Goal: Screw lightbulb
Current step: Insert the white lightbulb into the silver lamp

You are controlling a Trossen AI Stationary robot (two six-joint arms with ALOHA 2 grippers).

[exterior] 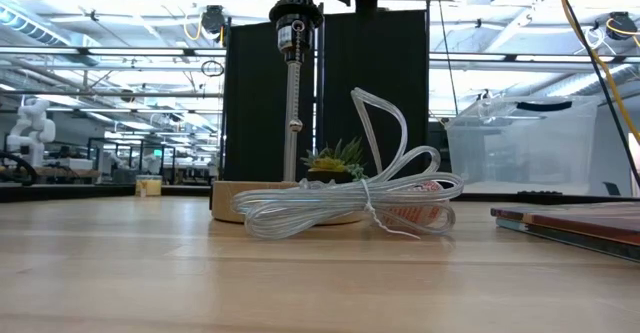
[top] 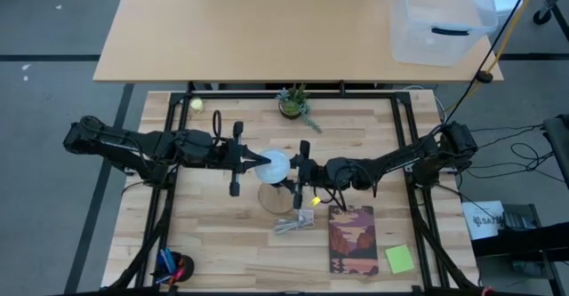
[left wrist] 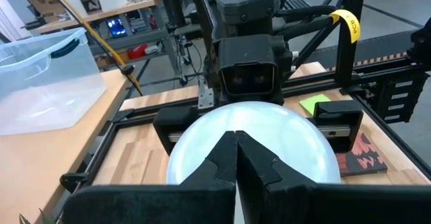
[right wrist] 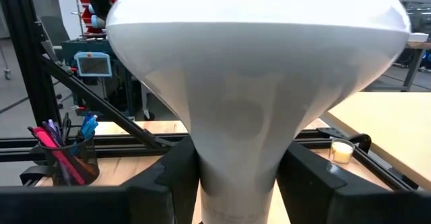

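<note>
- Left gripper (top: 260,160): fingers (left wrist: 222,163) pinched together, tips meeting against the globe of the bulb (top: 276,164), holding nothing.
- Right gripper (top: 297,172): fingers (right wrist: 178,167) part open, flanking the bulb's neck; contact with the neck unclear.
- Bulb between the two sets of fingers, above the wooden disc (top: 277,196) on the bench (top: 222,234).
- Bulb upright: long axis vertical, globe up, neck down.

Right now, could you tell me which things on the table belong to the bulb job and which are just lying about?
Job: lightbulb, wooden lamp base, coiled cord, right hand around the bulb's neck, left hand shut beside the globe.
Lying about: potted plant, book, green sticky notes, pen cup, small candle in a glass jar.
</note>
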